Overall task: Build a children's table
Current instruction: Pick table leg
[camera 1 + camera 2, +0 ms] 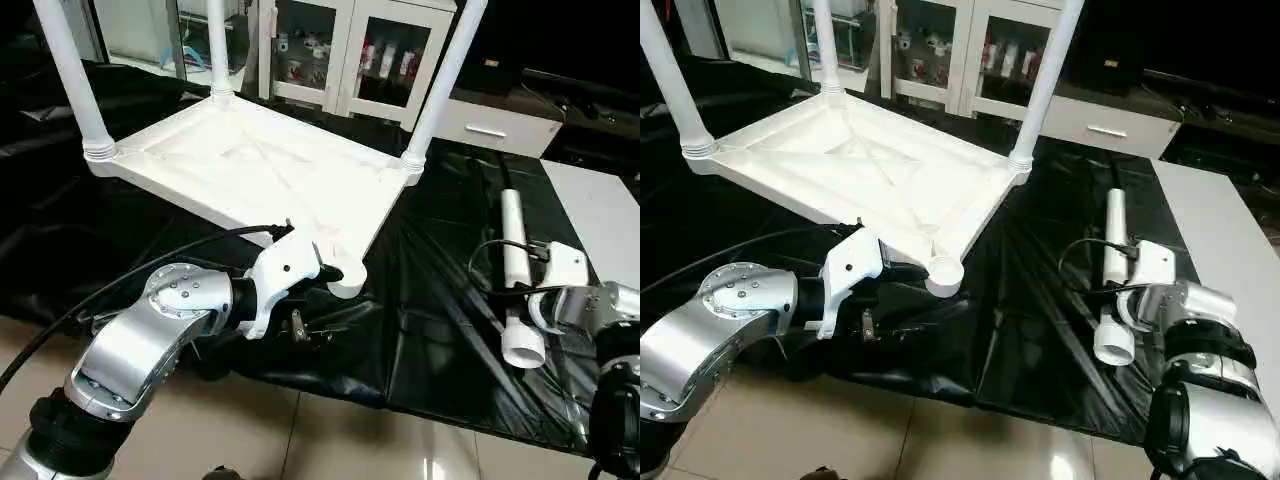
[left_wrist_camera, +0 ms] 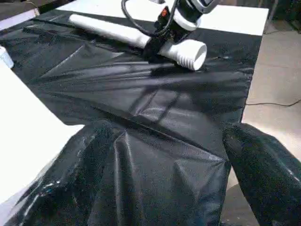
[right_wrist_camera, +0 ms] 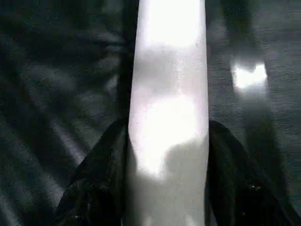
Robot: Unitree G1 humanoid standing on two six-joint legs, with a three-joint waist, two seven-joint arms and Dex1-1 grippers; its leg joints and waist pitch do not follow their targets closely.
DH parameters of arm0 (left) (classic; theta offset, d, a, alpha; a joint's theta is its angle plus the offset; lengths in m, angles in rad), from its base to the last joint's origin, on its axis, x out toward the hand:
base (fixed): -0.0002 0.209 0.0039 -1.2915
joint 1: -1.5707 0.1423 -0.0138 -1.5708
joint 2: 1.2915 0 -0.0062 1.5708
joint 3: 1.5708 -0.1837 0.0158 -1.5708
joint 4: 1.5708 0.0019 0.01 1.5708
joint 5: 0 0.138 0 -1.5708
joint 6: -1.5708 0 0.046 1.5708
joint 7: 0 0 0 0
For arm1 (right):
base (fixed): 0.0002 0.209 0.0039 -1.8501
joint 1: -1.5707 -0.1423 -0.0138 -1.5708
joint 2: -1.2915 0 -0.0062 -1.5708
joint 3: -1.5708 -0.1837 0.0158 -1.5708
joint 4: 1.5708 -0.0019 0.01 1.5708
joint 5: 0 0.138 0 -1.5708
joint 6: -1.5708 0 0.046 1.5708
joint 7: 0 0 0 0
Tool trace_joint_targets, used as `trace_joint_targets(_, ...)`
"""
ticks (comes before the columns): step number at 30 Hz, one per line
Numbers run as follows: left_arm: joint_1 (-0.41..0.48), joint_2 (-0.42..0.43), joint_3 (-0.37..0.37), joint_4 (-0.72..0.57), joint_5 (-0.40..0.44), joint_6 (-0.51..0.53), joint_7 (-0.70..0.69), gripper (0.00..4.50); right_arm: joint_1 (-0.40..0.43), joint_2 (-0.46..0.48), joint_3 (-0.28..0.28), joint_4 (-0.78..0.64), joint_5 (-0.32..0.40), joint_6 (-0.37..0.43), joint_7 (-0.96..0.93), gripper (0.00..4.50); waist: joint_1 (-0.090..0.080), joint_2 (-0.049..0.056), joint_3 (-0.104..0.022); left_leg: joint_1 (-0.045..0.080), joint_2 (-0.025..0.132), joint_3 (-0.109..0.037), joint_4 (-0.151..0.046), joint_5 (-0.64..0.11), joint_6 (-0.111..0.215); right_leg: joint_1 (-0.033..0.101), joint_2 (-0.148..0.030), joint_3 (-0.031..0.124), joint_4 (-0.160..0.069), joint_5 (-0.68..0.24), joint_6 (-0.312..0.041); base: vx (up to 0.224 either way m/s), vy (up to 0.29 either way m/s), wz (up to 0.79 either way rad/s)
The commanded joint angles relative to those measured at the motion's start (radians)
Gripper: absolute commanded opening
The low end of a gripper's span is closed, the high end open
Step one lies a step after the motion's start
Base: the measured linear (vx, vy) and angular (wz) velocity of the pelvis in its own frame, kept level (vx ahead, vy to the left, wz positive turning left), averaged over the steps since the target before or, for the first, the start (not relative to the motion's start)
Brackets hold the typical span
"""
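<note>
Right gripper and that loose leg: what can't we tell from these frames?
- Right gripper: fingers flank the loose leg; pad contact is lost in glare, right wrist view.
- Loose leg's threaded end: thread condition too small.
- Three fitted legs: tops cut off by the upper edge, head views.

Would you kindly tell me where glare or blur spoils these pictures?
Right wrist view: the white tubular leg between the black fingers is blown out by bright patches and soft. Left wrist view: the near black fingers are blurred, and the black plastic cover carries pale sheen. Left eye view: the floor tiles mirror light; the white ribbed tabletop stays readable.
</note>
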State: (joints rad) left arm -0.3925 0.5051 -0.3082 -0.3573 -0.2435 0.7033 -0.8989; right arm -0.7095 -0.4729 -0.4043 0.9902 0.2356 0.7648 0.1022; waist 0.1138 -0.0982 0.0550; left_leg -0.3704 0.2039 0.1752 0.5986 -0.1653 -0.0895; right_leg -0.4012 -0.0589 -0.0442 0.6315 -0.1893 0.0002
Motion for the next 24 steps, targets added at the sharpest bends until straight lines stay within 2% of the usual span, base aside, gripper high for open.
trace_joint_targets(1, -0.01, -0.006, 0.011, -0.005, -0.012, -0.003, 0.013, 4.5, 0.01, -0.007, -0.035, -0.017, 0.015, -0.034, -0.033, 1.85, -0.002, -0.003, -0.061, 0.012, 0.015, 0.002, -0.066, -0.231, -0.067, 0.035, -0.063, 0.031, -0.078, -0.281, -0.115, 0.0, 0.0, 0.0)
trace_joint_targets(2, -0.01, -0.007, 0.013, -0.004, -0.012, -0.004, 0.014, 4.5, 0.01, -0.006, -0.039, -0.021, 0.016, -0.037, -0.036, 1.84, -0.003, -0.003, -0.061, 0.012, 0.015, 0.003, -0.066, -0.235, -0.067, 0.034, -0.063, 0.031, -0.078, -0.284, -0.114, 0.0, 0.0, 0.0)
trace_joint_targets(3, -0.006, -0.008, 0.018, 0.001, -0.013, -0.009, 0.017, 4.5, 0.011, -0.006, -0.052, -0.045, 0.022, -0.051, -0.05, 1.84, -0.004, 0.009, -0.062, 0.012, 0.013, 0.001, -0.065, -0.237, -0.071, 0.034, -0.062, 0.031, -0.077, -0.276, -0.113, 0.0, 0.0, 0.0)
trace_joint_targets(4, -0.005, -0.009, 0.02, 0.005, -0.013, -0.013, 0.019, 4.5, 0.013, -0.005, -0.06, -0.061, 0.027, -0.06, -0.056, 1.84, -0.005, 0.012, -0.062, 0.012, 0.013, 0.001, -0.065, -0.241, -0.071, 0.035, -0.061, 0.031, -0.078, -0.271, -0.114, 0.0, 0.0, 0.0)
trace_joint_targets(6, -0.008, -0.019, 0.029, 0.019, -0.013, -0.024, 0.027, 4.5, 0.019, -0.001, -0.082, -0.104, 0.047, -0.088, -0.069, 1.84, -0.005, 0.006, -0.064, 0.01, 0.013, 0.002, -0.064, -0.233, -0.067, 0.037, -0.06, 0.031, -0.077, -0.256, -0.112, 0.0, 0.0, 0.0)
trace_joint_targets(7, -0.008, -0.019, 0.029, 0.019, -0.013, -0.024, 0.027, 4.5, 0.019, -0.001, -0.082, -0.104, 0.047, -0.088, -0.069, 1.84, -0.005, 0.006, -0.064, 0.011, 0.013, 0.002, -0.064, -0.23, -0.065, 0.037, -0.06, 0.031, -0.076, -0.249, -0.113, 0.0, 0.0, 0.0)
trace_joint_targets(9, -0.026, -0.039, 0.04, 0.047, -0.007, -0.047, 0.046, 4.5, 0.041, 0.008, -0.092, -0.179, 0.053, -0.201, -0.054, 1.84, -0.005, 0.009, -0.063, 0.01, 0.014, 0.003, -0.064, -0.231, -0.062, 0.035, -0.061, 0.032, -0.079, -0.238, -0.114, 0.0, 0.0, 0.0)
trace_joint_targets(10, -0.026, -0.039, 0.04, 0.047, -0.007, -0.047, 0.046, 4.5, 0.041, 0.008, -0.092, -0.179, 0.053, -0.201, -0.054, 1.84, -0.005, 0.009, -0.063, 0.01, 0.014, 0.003, -0.064, -0.231, -0.062, 0.035, -0.061, 0.032, -0.079, -0.238, -0.114, 0.0, 0.0, 0.0)
trace_joint_targets(11, -0.045, -0.066, 0.063, 0.073, -0.005, -0.056, 0.079, 4.5, 0.044, 0.024, -0.14, -0.263, 0.085, -0.274, -0.068, 1.84, -0.006, 0.013, -0.064, 0.009, 0.013, 0.005, -0.065, -0.221, -0.057, 0.036, -0.057, 0.033, -0.076, -0.211, -0.117, 0.0, 0.0, 0.0)
trace_joint_targets(12, -0.045, -0.066, 0.063, 0.073, -0.005, -0.056, 0.079, 4.5, 0.044, 0.024, -0.14, -0.263, 0.085, -0.274, -0.068, 1.84, -0.007, 0.011, -0.066, 0.009, 0.013, 0.003, -0.063, -0.222, -0.058, 0.037, -0.058, 0.032, -0.073, -0.206, -0.119, 0.0, 0.0, 0.0)
trace_joint_targets(13, -0.056, -0.087, 0.085, 0.09, -0.004, -0.064, 0.112, 4.5, 0.047, 0.048, -0.167, -0.364, 0.117, -0.361, -0.038, 1.84, -0.005, 0.014, -0.066, 0.011, 0.013, 0.003, -0.064, -0.22, -0.051, 0.038, -0.056, 0.032, -0.073, -0.2, -0.12, 0.0, 0.0, 0.0)
trace_joint_targets(14, -0.066, -0.105, 0.102, 0.106, 0.0, -0.074, 0.142, 4.5, 0.046, 0.069, -0.183, -0.441, 0.144, -0.41, -0.017, 1.84, -0.006, 0.017, -0.065, 0.01, 0.014, 0.003, -0.065, -0.227, -0.05, 0.036, -0.059, 0.033, -0.074, -0.203, -0.119, 0.0, 0.0, 0.0)
trace_joint_targets(15, -0.08, -0.126, 0.124, 0.129, 0.009, -0.081, 0.183, 4.5, 0.046, 0.092, -0.194, -0.527, 0.175, -0.447, 0.013, 1.84, -0.007, 0.02, -0.065, 0.009, 0.013, 0.003, -0.065, -0.231, -0.043, 0.039, -0.057, 0.033, -0.073, -0.196, -0.117, 0.0, 0.0, 0.0)
trace_joint_targets(16, -0.091, -0.141, 0.139, 0.149, 0.019, -0.087, 0.217, 4.5, 0.045, 0.108, -0.199, -0.582, 0.196, -0.46, 0.03, 1.84, -0.01, 0.017, -0.067, 0.01, 0.014, 0.001, -0.065, -0.22, -0.031, 0.041, -0.056, 0.032, -0.072, -0.185, -0.116, 0.0, 0.0, 0.0)
trace_joint_targets(18, -0.117, -0.177, 0.175, 0.192, 0.035, -0.109, 0.291, 4.5, 0.041, 0.136, -0.205, -0.658, 0.244, -0.456, 0.062, 1.84, -0.01, 0.025, -0.065, 0.011, 0.014, 0.002, -0.066, -0.206, -0.018, 0.04, -0.053, 0.033, -0.074, -0.171, -0.12, 0.0, 0.0, 0.0)
trace_joint_targets(19, -0.123, -0.186, 0.183, 0.202, 0.039, -0.12, 0.308, 4.5, 0.041, 0.145, -0.203, -0.682, 0.265, -0.446, 0.081, 1.84, -0.011, 0.023, -0.067, 0.01, 0.014, 0.002, -0.065, -0.202, -0.017, 0.041, -0.053, 0.033, -0.073, -0.165, -0.12, 0.0, 0.0, 0.0)
trace_joint_targets(20, -0.162, -0.245, 0.233, 0.257, 0.049, -0.159, 0.409, 4.5, 0.052, 0.194, -0.165, -0.838, 0.405, -0.371, 0.205, 1.84, -0.013, 0.024, -0.065, 0.01, 0.013, 0.002, -0.067, -0.215, -0.007, 0.043, -0.05, 0.033, -0.076, -0.165, -0.12, 0.0, 0.0, 0.0)
trace_joint_targets(22, -0.169, -0.256, 0.239, 0.265, 0.049, -0.162, 0.424, 4.5, 0.06, 0.203, -0.148, -0.877, 0.44, -0.348, 0.239, 1.84, -0.013, 0.023, -0.069, 0.008, 0.016, -0.005, -0.069, -0.21, 0.009, 0.047, -0.056, 0.03, -0.076, -0.164, -0.118, 0.0, 0.0, 0.0)
trace_joint_targets(23, -0.176, -0.273, 0.248, 0.277, 0.044, -0.182, 0.437, 4.5, 0.071, 0.213, -0.128, -0.916, 0.484, -0.308, 0.275, 1.84, -0.011, 0.028, -0.069, 0.01, 0.017, -0.006, -0.07, -0.208, 0.007, 0.045, -0.058, 0.03, -0.076, -0.171, -0.121, 0.0, 0.0, 0.0)
trace_joint_targets(24, -0.219, -0.318, 0.28, 0.317, 0.041, -0.181, 0.502, 4.5, 0.097, 0.246, -0.1, -0.992, 0.608, -0.208, 0.335, 1.84, -0.013, 0.028, -0.067, 0.01, 0.018, -0.005, -0.07, -0.211, 0.005, 0.043, -0.057, 0.031, -0.078, -0.174, -0.134, 0.0, 0.0, 0.0)
